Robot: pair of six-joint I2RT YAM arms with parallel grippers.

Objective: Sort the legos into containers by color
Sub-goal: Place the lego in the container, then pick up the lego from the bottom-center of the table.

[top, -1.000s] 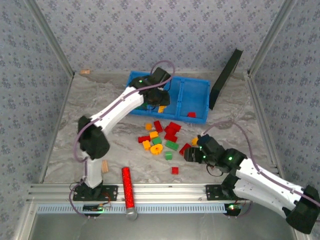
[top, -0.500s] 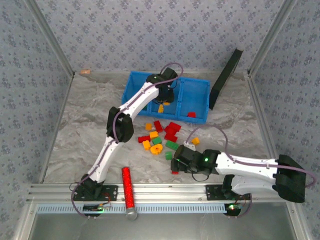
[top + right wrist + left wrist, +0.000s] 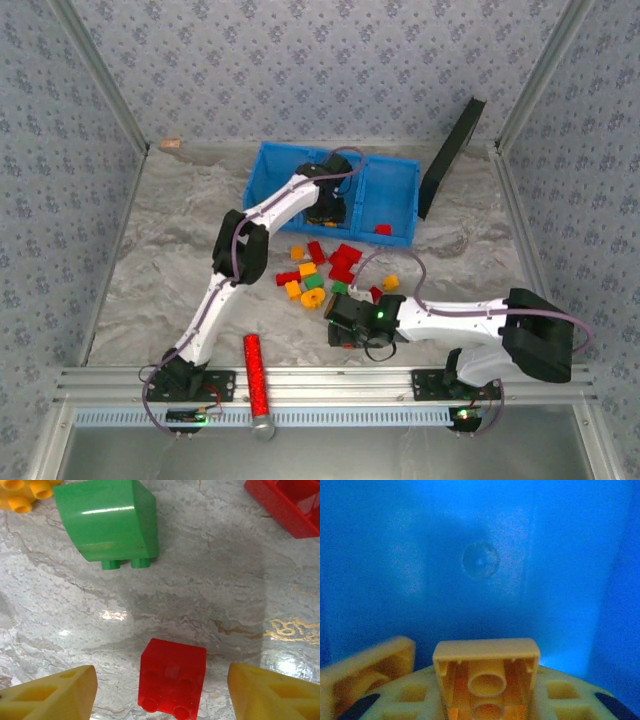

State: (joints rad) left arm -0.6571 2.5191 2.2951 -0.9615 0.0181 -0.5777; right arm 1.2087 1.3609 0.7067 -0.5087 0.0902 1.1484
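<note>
Marbled grey tabletop (image 3: 140, 260), patterned walls on three sides. Bright blue plastic three-compartment bin (image 3: 392, 188) sits at the far side. Left gripper (image 3: 326, 210) is down in the bin's middle compartment, pressed together on an orange-yellow studded plastic brick (image 3: 486, 680), hollow underside facing the wrist camera. A second orange-yellow brick (image 3: 367, 665) shows just to its left. Right gripper (image 3: 162, 692) hangs low over the table at the near edge of the loose pile of red, green and orange bricks (image 3: 320, 268). Its jaws are spread wide either side of a small red brick (image 3: 172, 677) lying on the marble, not touching it. Green curved-top brick (image 3: 107, 522) lies beyond, apart.
</note>
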